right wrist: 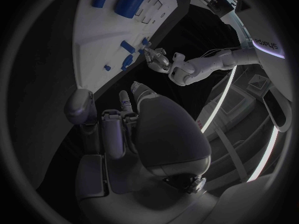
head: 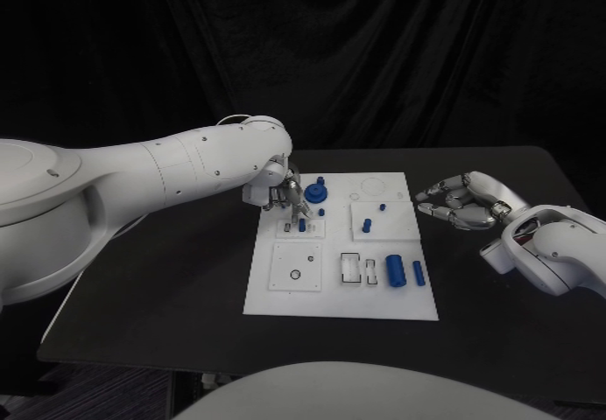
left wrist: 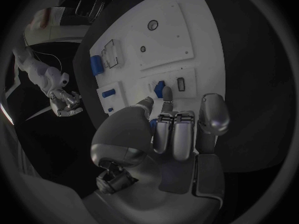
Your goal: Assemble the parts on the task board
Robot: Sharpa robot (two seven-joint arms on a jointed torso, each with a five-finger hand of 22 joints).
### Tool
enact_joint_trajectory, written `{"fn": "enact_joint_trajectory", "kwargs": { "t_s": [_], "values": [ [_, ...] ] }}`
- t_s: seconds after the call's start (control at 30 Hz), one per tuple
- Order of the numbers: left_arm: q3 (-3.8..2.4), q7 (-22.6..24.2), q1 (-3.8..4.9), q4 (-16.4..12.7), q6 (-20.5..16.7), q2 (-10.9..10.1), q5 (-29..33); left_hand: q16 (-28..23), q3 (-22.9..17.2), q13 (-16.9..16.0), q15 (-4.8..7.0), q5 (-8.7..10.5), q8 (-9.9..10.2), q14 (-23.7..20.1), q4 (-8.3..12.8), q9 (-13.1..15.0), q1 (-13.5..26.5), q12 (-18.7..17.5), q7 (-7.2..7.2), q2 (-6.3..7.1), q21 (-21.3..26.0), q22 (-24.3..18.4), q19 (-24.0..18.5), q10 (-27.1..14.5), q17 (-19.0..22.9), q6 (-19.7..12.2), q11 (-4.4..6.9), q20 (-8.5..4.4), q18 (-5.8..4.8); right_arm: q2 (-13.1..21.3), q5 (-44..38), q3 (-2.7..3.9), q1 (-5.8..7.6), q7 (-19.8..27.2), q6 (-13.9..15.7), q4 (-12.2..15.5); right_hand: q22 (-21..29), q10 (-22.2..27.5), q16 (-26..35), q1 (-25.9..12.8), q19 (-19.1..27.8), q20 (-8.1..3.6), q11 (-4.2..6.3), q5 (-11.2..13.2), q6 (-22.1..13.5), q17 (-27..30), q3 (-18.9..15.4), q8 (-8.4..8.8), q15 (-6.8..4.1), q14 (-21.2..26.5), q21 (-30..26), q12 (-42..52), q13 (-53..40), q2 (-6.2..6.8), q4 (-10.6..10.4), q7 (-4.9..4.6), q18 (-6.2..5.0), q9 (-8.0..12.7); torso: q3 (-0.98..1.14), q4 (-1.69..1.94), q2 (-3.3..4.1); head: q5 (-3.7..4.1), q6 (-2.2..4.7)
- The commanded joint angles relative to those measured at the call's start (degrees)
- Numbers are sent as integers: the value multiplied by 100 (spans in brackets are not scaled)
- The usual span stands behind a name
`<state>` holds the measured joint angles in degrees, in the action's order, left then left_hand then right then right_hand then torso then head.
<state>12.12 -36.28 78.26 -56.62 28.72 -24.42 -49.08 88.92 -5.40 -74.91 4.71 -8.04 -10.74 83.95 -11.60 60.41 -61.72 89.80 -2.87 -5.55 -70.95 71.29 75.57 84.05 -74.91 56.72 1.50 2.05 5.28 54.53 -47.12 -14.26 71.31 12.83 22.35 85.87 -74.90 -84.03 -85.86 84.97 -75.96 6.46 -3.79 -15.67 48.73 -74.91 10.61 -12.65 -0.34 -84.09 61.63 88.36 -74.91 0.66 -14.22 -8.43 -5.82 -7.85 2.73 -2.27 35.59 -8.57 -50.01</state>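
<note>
One blue part (head: 314,191) below empty left robot hand (head: 285,191) over task board (head: 341,302) far-left corner; loose pinch would risk tilt, jam. Right robot hand (head: 462,202) curled, empty, off board's right edge.

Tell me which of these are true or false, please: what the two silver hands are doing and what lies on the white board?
1. The left hand is over the white task board. True.
2. The right hand rests on the board. False: it is beside the board's right edge, fingers curled, holding nothing.
3. Blue cylinder parts lie near the board's front right. True.
4. The board sits on a wooden table. False: the black table.
</note>
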Motion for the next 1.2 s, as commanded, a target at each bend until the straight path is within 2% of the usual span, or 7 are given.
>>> {"fn": "enact_joint_trajectory", "kwargs": {
  "t_s": [0.03,0.27,0.5,0.73,1.2],
  "values": [
    [-6,113,-15,5,-31,14,38,-28,4,-1509,-44,-45,29,516,46,-15,-8,20,2,-6,39,-12,-39,595,-1228,39,-37,13,53,8,8,4,-9,-7,31,15,-731,-214,-4,-45,3,-16,-14,-37,56,-791,12,-36,41,-311,26,-8,-1139,3,-23,-4,-10,8,1,2,-1,-8,1],
    [-6,130,-32,5,-9,10,38,-36,-3,-1509,-46,-62,41,510,63,-28,-21,20,1,-4,54,-21,-49,595,-1213,45,-38,16,56,-5,8,4,-9,-24,13,0,-728,-208,-2,-43,6,-19,-10,-59,58,-786,13,-40,36,-311,18,-10,-1132,9,-21,0,-13,13,0,0,0,-15,1],
    [-6,137,-57,-10,-5,11,38,-57,-22,-1509,-51,-112,88,495,104,-74,-44,20,-4,-1,105,-54,-84,595,-1172,55,-44,22,67,-15,8,4,-9,-27,0,-21,-728,-205,2,-43,6,-20,-10,-62,56,-778,13,-39,36,-308,16,-12,-1129,12,-21,0,-13,14,2,14,-4,-7,1],
    [-6,132,-89,-9,40,5,38,-82,-118,-1496,-61,-315,227,475,269,-215,-139,4,-10,25,180,-76,-123,579,-1122,86,-52,34,80,-19,8,4,-9,-22,-5,-26,-728,-204,3,-39,6,-21,-9,-68,53,-776,10,-39,34,-308,15,-12,-1127,25,-14,1,-14,17,-2,6,-7,-6,1],
    [-6,180,-116,-7,12,-7,38,-128,-289,-1445,-88,-357,409,438,490,-359,-219,-63,-52,69,324,-151,-208,512,-1032,13,-85,55,106,-22,8,4,-9,-28,-10,-40,-727,-203,3,-36,8,-22,-8,-70,53,-776,9,-40,34,-308,12,-12,-1127,33,-9,1,-14,18,-1,-1,-1,-9,1]
  ]
}}
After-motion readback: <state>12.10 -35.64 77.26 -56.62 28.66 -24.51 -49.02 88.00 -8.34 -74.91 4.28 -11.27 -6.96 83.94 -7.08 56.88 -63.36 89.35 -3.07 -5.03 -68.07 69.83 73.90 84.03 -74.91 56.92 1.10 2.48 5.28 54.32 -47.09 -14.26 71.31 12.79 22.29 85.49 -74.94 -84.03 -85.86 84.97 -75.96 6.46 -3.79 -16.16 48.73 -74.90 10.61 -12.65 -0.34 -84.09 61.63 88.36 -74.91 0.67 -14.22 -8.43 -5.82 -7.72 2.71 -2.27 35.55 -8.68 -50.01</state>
